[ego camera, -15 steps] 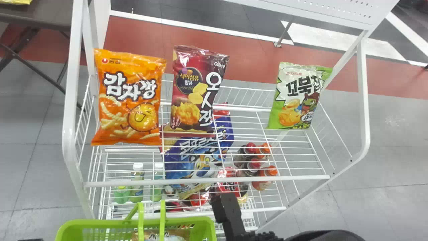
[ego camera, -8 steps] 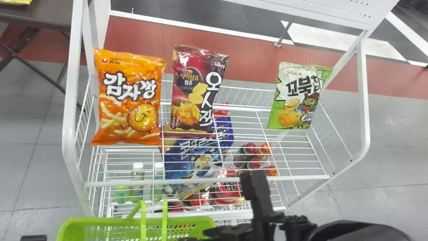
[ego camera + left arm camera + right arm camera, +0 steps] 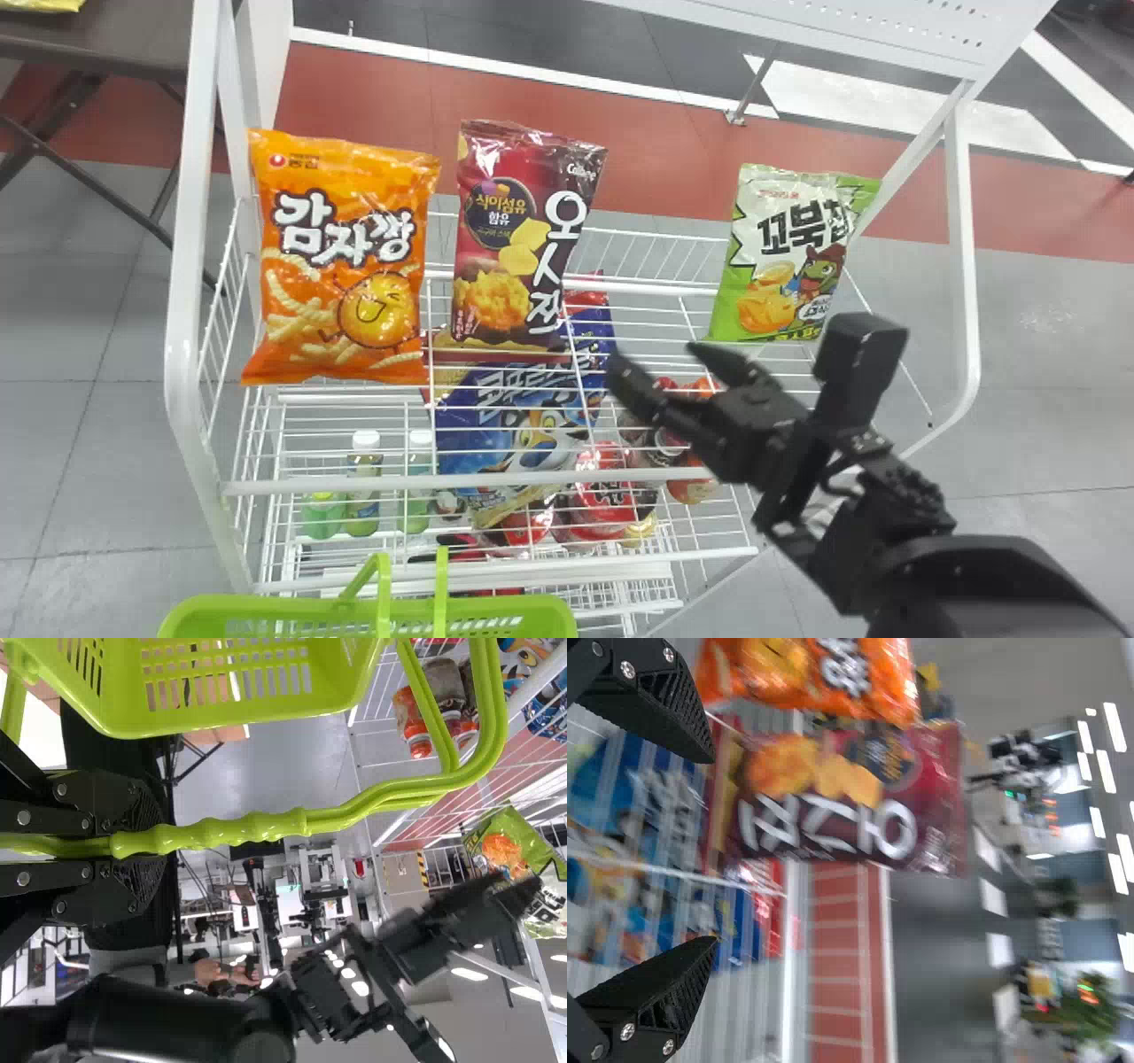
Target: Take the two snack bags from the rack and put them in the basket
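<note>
Head view: rack (image 3: 182, 354), upper shelf, 3 snack bags upright: orange bag (image 3: 341, 266), dark red bag (image 3: 523, 239), green-and-white bag (image 3: 788, 257). Front rail (image 3: 549, 480) ran between bags and basket (image 3: 523, 607). Below the shelf wires: 1 blue bag (image 3: 505, 434), 3 green-tinted bottles (image 3: 363, 496). Right gripper (image 3: 657, 361) was above the shelf, between dark red and green-and-white bags.

Left wrist view: left gripper (image 3: 146, 843) was clenched round the basket's handle (image 3: 257, 827).

Right wrist view: right gripper (image 3: 713, 846) was released, fingers parted, grasping nothing; orange and dark red bags lay ahead, side by side.
</note>
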`<state>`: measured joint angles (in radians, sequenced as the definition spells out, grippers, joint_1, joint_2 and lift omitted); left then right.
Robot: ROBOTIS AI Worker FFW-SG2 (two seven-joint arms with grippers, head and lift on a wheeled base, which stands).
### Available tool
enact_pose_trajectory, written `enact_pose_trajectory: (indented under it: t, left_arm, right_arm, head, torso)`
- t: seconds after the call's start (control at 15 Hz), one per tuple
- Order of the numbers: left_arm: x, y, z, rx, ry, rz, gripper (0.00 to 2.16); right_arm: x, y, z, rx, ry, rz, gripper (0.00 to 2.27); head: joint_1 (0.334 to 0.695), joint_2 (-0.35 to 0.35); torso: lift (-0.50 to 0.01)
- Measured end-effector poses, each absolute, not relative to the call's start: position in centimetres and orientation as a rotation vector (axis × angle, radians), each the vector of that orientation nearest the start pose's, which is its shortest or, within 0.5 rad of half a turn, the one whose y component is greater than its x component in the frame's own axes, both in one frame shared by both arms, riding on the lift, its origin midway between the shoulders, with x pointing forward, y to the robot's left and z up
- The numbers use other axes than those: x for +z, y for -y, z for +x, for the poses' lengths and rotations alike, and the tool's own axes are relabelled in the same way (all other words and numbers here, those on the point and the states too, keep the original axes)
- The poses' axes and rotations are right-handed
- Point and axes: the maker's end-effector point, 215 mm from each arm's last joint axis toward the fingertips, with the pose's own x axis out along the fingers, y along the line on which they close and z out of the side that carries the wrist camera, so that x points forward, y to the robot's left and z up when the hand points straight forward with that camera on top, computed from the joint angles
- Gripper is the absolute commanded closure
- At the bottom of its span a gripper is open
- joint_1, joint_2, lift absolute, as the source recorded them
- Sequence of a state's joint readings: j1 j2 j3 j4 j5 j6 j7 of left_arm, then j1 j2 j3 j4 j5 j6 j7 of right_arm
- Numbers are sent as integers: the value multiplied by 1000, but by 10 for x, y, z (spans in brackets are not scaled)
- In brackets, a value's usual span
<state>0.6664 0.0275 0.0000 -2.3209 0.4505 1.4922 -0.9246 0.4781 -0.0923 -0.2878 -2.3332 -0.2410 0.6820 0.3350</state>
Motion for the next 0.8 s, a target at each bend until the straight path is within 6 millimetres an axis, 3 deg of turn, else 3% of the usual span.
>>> enact_pose_trajectory:
  t: [0.33, 0.6, 0.8]
  left_arm:
    - [-407, 17, 120, -1093, -1181, -955, 1571]
    - [-410, 20, 115, -1094, -1195, -948, 1571]
    - [-412, 20, 113, -1089, -1203, -943, 1571]
  right_arm:
    - [-318, 376, 480, -28, -180, -22, 87]
    - [-337, 446, 492, -166, -196, -39, 87]
    - [-357, 471, 495, -195, -230, -35, 87]
  head:
    - [695, -350]
    - [695, -350]
    - [695, -350]
  torso:
    - [-10]
    - [-10]
    - [-10]
